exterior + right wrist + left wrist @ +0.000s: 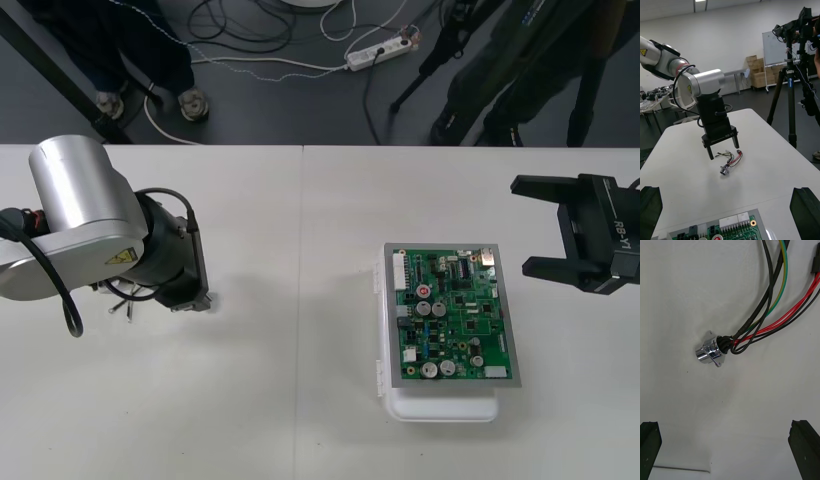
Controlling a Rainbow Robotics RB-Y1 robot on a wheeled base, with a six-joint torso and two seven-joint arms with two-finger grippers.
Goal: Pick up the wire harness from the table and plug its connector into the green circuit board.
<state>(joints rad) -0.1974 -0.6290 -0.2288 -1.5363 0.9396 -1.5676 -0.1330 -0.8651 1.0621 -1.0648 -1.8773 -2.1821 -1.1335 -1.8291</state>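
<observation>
Left wrist view: left claw (728, 452) released, wide open, over the wire harness (752, 317) lying loose on the worktop (715, 408), socket (710, 352) nearest. Right claw (521, 227) released too, beside the green circuit board (452, 315), well apart from harness.

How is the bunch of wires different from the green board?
The wires are thin, curvy strands in red, black and green; the board is one flat green rectangle dotted with small parts. The wires lie loose on the bare table, beneath the left arm's open jaws; the board sits on a white base, beside the right arm's open jaws. Both rest on the table, and neither is being held.
</observation>
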